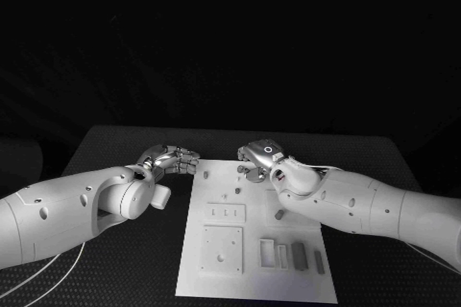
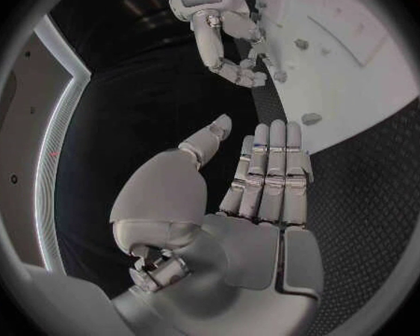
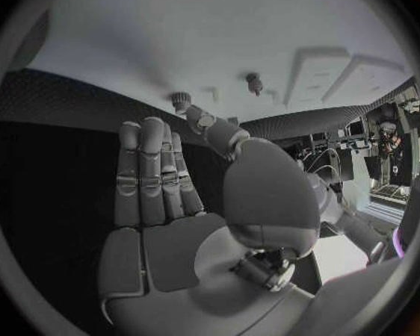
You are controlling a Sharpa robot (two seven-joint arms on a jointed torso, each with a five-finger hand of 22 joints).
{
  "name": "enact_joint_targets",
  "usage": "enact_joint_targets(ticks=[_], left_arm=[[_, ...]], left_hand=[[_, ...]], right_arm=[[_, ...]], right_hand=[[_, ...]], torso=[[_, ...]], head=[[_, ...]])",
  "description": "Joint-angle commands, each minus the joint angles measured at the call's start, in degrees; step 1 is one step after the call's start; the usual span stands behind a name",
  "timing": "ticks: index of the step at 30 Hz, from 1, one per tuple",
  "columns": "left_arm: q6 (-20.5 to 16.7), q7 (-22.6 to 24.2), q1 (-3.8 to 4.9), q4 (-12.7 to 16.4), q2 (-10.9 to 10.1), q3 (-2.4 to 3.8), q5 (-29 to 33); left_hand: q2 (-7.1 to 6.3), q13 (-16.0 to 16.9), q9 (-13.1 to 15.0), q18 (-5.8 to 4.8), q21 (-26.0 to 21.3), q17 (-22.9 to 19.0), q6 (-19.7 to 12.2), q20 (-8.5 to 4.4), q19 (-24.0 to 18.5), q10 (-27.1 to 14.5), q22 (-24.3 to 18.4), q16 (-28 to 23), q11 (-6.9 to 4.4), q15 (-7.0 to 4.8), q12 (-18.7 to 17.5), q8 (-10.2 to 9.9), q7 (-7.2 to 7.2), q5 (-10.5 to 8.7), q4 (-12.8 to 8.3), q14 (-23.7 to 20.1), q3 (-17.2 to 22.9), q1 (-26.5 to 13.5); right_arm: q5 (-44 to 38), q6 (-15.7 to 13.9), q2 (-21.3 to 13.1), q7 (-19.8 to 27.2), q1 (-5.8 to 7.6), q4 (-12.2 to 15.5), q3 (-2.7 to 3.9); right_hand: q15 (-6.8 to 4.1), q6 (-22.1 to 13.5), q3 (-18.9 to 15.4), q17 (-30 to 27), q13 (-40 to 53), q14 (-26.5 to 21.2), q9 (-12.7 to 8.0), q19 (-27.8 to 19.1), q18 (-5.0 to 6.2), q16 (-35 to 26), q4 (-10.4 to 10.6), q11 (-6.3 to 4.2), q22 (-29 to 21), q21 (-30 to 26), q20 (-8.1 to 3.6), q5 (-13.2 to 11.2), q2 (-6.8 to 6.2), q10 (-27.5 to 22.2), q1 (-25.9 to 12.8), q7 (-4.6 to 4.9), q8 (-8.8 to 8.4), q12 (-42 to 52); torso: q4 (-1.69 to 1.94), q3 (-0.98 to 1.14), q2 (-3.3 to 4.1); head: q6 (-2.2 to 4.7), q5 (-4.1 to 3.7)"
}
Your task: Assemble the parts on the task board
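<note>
Peg pick at far edge of task board

Right hand [image 1: 261, 162] is down beside a small part [image 3: 180, 100] near task board [image 1: 221, 280] far edge, fingers straight, holding nothing. Left hand [image 1: 171, 162] open too, just beside board. Judgement: keep thumb beside the peg, pinch gently so it stays upright

The scene was dim, and the room behind the worktop [image 1: 115, 147] was almost fully black. The task board [image 1: 254, 267] was the brightest surface and showed soft, weak shadows beside its raised parts. Small glints lay on the metal of the right hand [image 1: 259, 157]. Both wrist views bent straight edges strongly and went dark and blurred at the rim.
</note>
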Motion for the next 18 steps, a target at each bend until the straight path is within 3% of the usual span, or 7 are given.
enact_joint_targets(ticks=[1, 3, 6, 10, 14, 16, 18], left_arm=[[1.36, 1.82, 0.08, -0.32, -0.2, 0.04, 1.34], [0.67, 4.16, 0.07, -0.16, -0.45, 0.04, 1.84], [1.4, 5.68, 0.06, -0.23, -0.85, 0.07, 1.75], [2.18, 5.55, 0.04, -1.35, -0.93, 0.05, 1.85], [2.71, 5.8, 0.02, -2.22, -1.19, 0.02, 1.85], [2.79, 5.84, -0.03, -2.52, -1.45, 0.02, 1.87], [2.86, 5.98, -0.08, -3.03, -1.32, 0.01, 1.89]], left_hand=[[-0.39, 0.09, 0.1, 0.06, -0.25, 0.1, 0.11, -0.06, -0.15, 0.03, -0.09, -0.39, 0.41, 0.11, -0.31, -0.3, 0.3, 0.01, 0.04, -0.26, -0.44, 0.01], [-0.21, 0.11, 0.14, 0.11, -0.21, 0.18, 0.16, -0.1, 0.0, 0.08, -0.08, -0.33, 0.4, 0.05, -0.34, -0.32, 0.29, 0.02, 0.04, -0.07, -0.4, 0.08], [0.39, 0.33, 0.34, 0.29, 0.1, 0.55, 0.62, -0.38, 0.82, 0.74, 0.05, 0.02, 0.13, -0.33, -0.2, -0.24, 0.1, 0.06, -0.05, 0.84, 0.01, 0.88], [0.5, 0.39, 0.41, 0.28, 0.15, 0.64, 0.76, -0.43, 1.0, 0.91, 0.08, 0.06, 0.07, -0.39, -0.19, -0.23, 0.06, 0.05, -0.03, 1.01, 0.04, 0.95], [0.5, 0.39, 0.42, 0.27, 0.15, 0.66, 0.78, -0.43, 1.0, 0.92, 0.07, 0.05, 0.07, -0.4, -0.2, -0.23, 0.05, 0.05, -0.02, 1.02, 0.02, 0.93], [0.51, 0.4, 0.42, 0.27, 0.15, 0.66, 0.79, -0.43, 1.01, 0.92, 0.07, 0.05, 0.06, -0.4, -0.2, -0.23, 0.05, 0.05, -0.02, 1.02, 0.01, 0.93], [0.54, 0.4, 0.43, 0.26, 0.14, 0.67, 0.81, -0.44, 1.02, 0.94, 0.07, 0.04, 0.06, -0.4, -0.21, -0.23, 0.04, 0.05, -0.01, 1.03, 0.01, 0.92]], right_arm=[[6.17, -1.47, -2.68, 4.54, 0.77, 3.07, 0.97], [8.76, -0.92, -4.58, 6.26, 1.38, 4.95, 1.66], [13.03, 0.54, -7.66, 8.91, 2.18, 7.14, 2.52], [17.28, 3.1, -11.64, 11.14, 2.81, 8.86, 2.77], [19.43, 7.45, -13.95, 12.64, 2.94, 8.06, 2.78], [21.65, 9.11, -14.16, 13.62, 2.94, 6.72, 2.77], [20.44, 9.58, -14.61, 14.18, 2.94, 5.62, 2.76]], right_hand=[[0.29, -0.54, -0.17, -0.11, -0.04, -0.02, -0.1, -0.14, 1.56, 0.29, 1.03, 0.09, 1.14, -0.17, 0.22, -0.27, -0.94, -0.18, -0.66, 0.05, -0.39, -0.12], [0.27, -0.66, -0.24, -0.14, -0.01, -0.03, -0.14, -0.37, 1.58, 0.34, 1.42, 0.05, 1.13, -0.27, 0.25, -0.26, -1.16, -0.01, -0.91, 0.06, -0.47, -0.02], [-0.08, -0.7, -0.72, 0.12, 0.28, 0.4, -0.14, -0.19, 1.58, 1.07, 2.0, -0.33, 1.31, 0.1, 0.13, -0.27, -1.21, 0.98, -1.36, 0.0, -0.52, 0.57], [-0.6, -0.44, -1.53, 0.46, 1.03, 0.6, -0.02, 0.1, 1.58, 2.0, 2.09, -0.91, 1.4, 0.75, -0.17, -0.27, -1.01, 2.45, -1.56, -0.1, -0.38, 1.52], [-1.68, -0.22, -3.22, 1.35, 3.75, 0.15, 0.3, 0.03, 1.58, 3.94, 1.79, -2.12, 1.45, 1.86, -0.38, -0.25, -0.78, 5.19, -1.98, -0.13, -0.21, 3.99], [-2.32, -0.79, -4.44, 1.86, 6.31, 0.0, 0.36, 0.19, 1.58, 5.08, 1.68, -2.82, 1.45, 2.57, -0.52, -0.24, -0.74, 6.5, -2.47, -0.01, -0.47, 6.04], [-2.46, -1.48, -5.59, 3.06, 12.93, -1.48, 0.62, -0.45, 1.58, 7.72, 0.99, -3.06, 1.45, 3.81, -0.62, -0.09, -0.58, 4.17, -2.54, -0.01, -0.8, 9.35]], torso=[[-0.3, 0.06, -0.06], [-0.47, 0.11, -0.06], [-1.04, 0.3, -0.14], [-1.7, 0.47, -0.33], [-2.33, 0.65, -0.54], [-2.63, 0.79, -0.6], [-2.91, 0.93, -0.64]], head=[[0.9, 0.01], [1.3, -0.02], [1.93, 0.13], [2.65, 0.29], [3.1, 0.53], [3.8, 0.75], [3.89, 0.79]])
